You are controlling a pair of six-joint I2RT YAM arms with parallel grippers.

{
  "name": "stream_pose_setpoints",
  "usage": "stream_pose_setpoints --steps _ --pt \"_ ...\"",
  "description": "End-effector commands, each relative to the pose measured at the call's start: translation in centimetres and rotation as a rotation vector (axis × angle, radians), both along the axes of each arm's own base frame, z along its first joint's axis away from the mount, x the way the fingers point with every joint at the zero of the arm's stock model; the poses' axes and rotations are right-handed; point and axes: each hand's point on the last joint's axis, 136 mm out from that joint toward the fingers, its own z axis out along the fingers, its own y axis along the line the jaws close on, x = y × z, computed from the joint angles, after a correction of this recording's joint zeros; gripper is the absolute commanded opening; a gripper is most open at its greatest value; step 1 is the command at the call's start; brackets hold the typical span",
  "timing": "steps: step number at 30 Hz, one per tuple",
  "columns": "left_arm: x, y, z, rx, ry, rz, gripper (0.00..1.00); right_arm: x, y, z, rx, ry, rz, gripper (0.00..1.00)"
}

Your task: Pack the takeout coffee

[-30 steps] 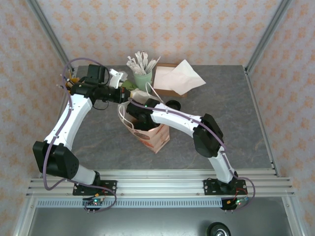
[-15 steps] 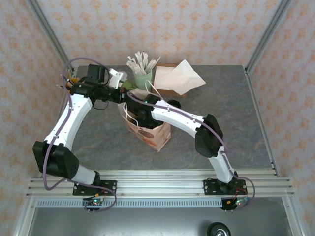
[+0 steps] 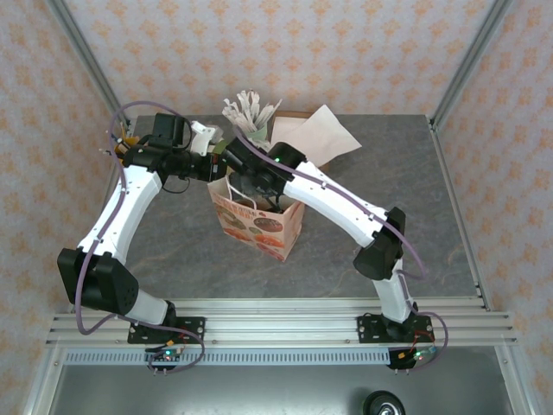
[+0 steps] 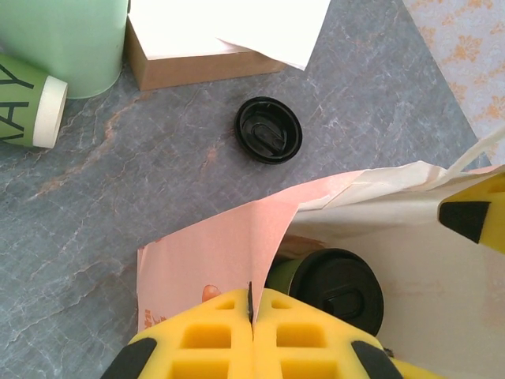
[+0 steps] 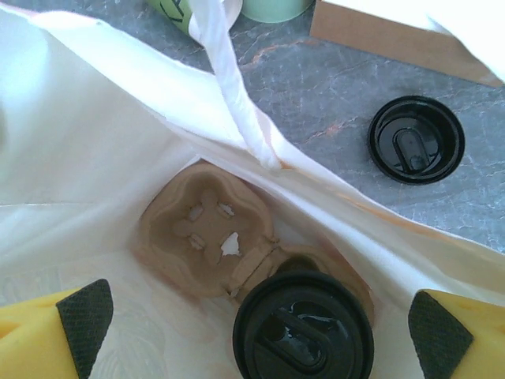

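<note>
takeout coffee (image 5: 303,328) in bag (image 5: 95,158) (tipped cup (image 4: 20,103) reads "ay")

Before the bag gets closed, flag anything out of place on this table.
A green cup lies on its side beside the pale cup, apparently lidless, and a loose black lid sits alone on the table. The lidded coffee stands upright in the carrier inside the bag; no spill visible.

Glossy black plastic caps the takeout coffee (image 5: 304,335); the cup tray (image 5: 207,237) is matt, rough moulded pulp; the bag (image 5: 95,158), smooth paper.
</note>
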Motion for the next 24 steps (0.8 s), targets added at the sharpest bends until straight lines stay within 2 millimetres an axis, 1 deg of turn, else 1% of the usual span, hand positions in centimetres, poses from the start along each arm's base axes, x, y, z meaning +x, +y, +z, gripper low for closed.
stream_pose_setpoints --steps 1,3,6,8,10,12,13,14,16,18,20,22,24 --pt "0.0 0.7 0.9 0.021 -0.006 0.041 0.00 0.6 -1.7 5.0 0.044 -0.129 -0.028 1.00" --pt "0.1 0.7 0.9 0.020 -0.003 0.051 0.00 0.8 -2.1 6.9 0.079 -0.180 -0.040 1.00" --pt "0.3 1.0 0.8 0.021 0.010 0.082 0.00 0.9 -3.3 9.7 0.116 -0.259 -0.076 1.00" --pt "0.3 1.3 0.7 0.020 0.023 0.115 0.00 1.1 -4.7 11.7 0.137 -0.324 -0.126 1.00" --pt "0.2 1.4 0.7 0.013 0.033 0.137 0.00 1.2 -6.6 14.0 0.165 -0.404 -0.199 1.00" --pt "0.0 1.4 0.8 0.009 0.034 0.145 0.00 1.1 -7.6 15.4 0.200 -0.465 -0.218 1.00" --pt "0.0 1.5 0.8 0.010 0.034 0.151 0.00 1.0 -7.5 15.8 0.227 -0.484 -0.198 1.00" --pt "-0.1 1.6 1.0 0.013 0.032 0.155 0.00 0.8 -7.1 15.9 0.255 -0.493 -0.163 1.00" --pt "-0.2 1.6 1.5 0.011 0.027 0.157 0.00 0.4 -5.8 15.4 0.294 -0.496 -0.079 1.00" --pt "-0.3 1.6 1.9 0.014 0.024 0.163 0.00 0.1 -5.9 15.0 0.316 -0.488 -0.079 1.00" --pt "-0.3 2.0 2.3 0.026 0.024 0.188 0.00 0.0 -6.3 15.1 0.336 -0.490 -0.095 1.00" --pt "-0.3 2.1 2.6 0.016 0.036 0.218 0.00 0.0 -7.5 15.6 0.372 -0.507 -0.127 1.00" --pt "-0.3 2.1 2.6 0.005 0.050 0.257 0.00 0.4 -9.3 15.4 0.403 -0.501 -0.192 1.00"
